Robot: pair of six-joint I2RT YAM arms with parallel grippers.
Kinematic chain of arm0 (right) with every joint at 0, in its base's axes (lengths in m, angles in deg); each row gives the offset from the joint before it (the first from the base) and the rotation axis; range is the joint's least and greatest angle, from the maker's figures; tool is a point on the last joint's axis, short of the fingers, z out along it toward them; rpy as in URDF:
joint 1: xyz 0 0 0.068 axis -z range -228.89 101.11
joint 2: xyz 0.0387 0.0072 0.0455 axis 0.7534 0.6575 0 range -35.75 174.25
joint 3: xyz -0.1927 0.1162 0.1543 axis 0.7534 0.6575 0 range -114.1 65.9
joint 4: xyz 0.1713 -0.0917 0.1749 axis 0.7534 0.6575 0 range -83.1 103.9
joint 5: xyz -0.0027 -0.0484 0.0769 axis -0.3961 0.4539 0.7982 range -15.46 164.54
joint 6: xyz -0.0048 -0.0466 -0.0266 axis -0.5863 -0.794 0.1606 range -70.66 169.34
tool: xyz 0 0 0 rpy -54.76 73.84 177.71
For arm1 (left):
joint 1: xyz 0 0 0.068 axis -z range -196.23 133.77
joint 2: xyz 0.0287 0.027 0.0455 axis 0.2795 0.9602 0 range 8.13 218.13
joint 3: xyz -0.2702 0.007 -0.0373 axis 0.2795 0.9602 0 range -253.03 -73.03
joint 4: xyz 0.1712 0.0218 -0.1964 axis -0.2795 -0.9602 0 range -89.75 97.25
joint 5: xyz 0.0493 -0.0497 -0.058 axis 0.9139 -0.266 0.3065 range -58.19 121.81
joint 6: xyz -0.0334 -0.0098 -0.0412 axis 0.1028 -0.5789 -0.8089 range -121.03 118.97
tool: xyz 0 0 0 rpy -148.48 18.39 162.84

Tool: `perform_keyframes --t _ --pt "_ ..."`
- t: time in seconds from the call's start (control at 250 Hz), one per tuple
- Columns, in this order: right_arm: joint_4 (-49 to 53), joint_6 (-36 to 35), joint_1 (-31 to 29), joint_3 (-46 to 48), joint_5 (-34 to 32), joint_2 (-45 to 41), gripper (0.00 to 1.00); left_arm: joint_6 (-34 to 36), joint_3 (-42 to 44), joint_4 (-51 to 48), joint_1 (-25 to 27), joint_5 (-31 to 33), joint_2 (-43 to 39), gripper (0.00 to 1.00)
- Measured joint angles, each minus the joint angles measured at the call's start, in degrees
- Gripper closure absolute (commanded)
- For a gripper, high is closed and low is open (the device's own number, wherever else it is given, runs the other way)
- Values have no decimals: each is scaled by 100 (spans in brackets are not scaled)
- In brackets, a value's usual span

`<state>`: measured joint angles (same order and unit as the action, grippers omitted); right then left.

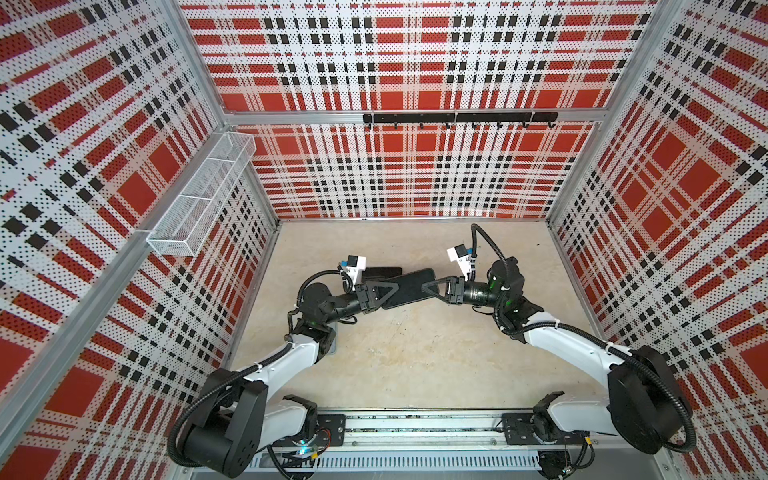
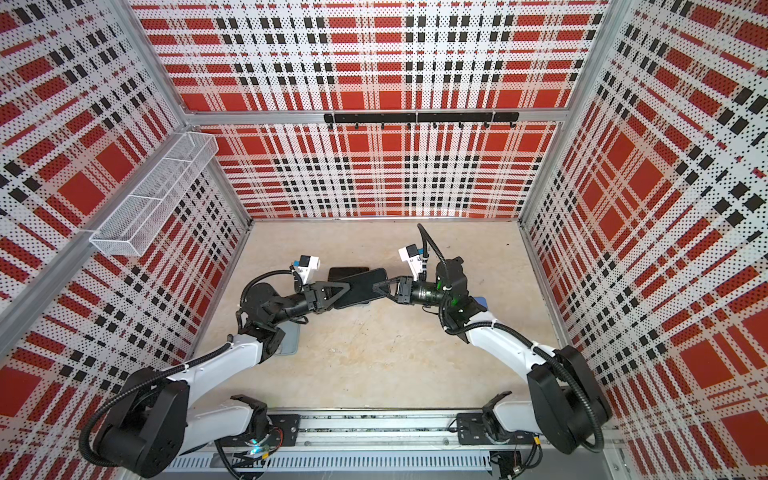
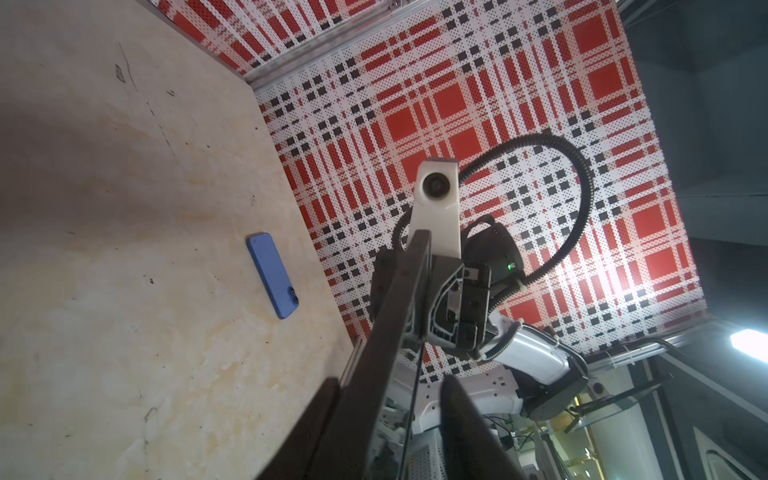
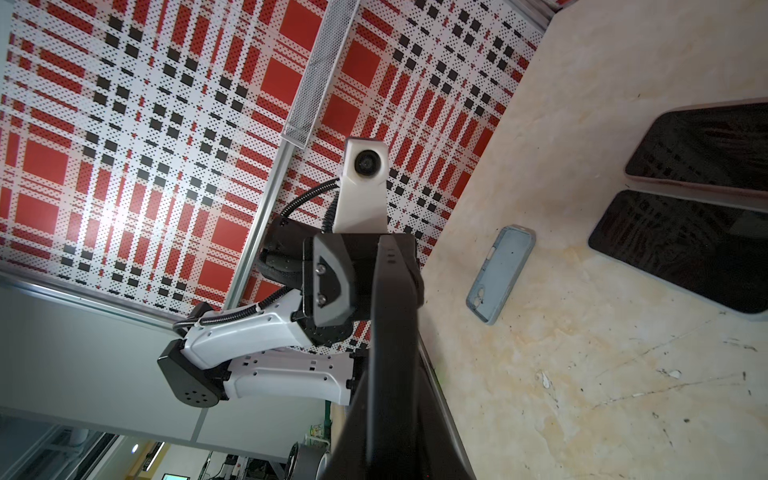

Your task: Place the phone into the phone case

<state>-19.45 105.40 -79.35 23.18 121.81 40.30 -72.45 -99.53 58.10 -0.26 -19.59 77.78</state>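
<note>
Midair, right jaws clamp the phone [image 1: 409, 289]; left jaws stand parted around it.

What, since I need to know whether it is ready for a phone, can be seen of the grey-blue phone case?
The grey-blue phone case is a rounded rectangle, matte and rubbery-looking, with a raised rim and a camera opening at one end. It lies flat on the beige table, hollow side up, empty. Nothing else touches it; in a top view the left arm hides most of it.
</note>
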Motion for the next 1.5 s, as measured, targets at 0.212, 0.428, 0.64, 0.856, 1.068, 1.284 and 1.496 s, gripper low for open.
perform_keyframes --t 0.212,0.428,0.64,0.856,1.068,1.284,1.496 --pt "1775 -472 -223 -133 -1045 -243 100 866 -341 -2006 -953 306 -767 1" --pt "2430 -273 -848 -175 -2188 -166 100 3056 -2155 -5971 -1270 1950 -1499 1" --pt "1609 442 -1394 -164 -2793 1034 100 3880 -2347 -7831 -1471 3005 -1552 0" --pt "809 1038 -1764 -472 -3147 2389 100 3978 -1958 -8426 -1530 3158 -1587 1" --pt "304 1408 -1939 -872 -3510 3001 93 4028 -1947 -8494 -1534 3180 -1655 1" --pt "164 1714 -1943 -938 -3593 3182 82 4162 -1947 -8559 -1585 3206 -1650 0" --pt "511 1897 -1943 -802 -3836 3206 64 4234 -1947 -8607 -1718 3204 -1591 0"
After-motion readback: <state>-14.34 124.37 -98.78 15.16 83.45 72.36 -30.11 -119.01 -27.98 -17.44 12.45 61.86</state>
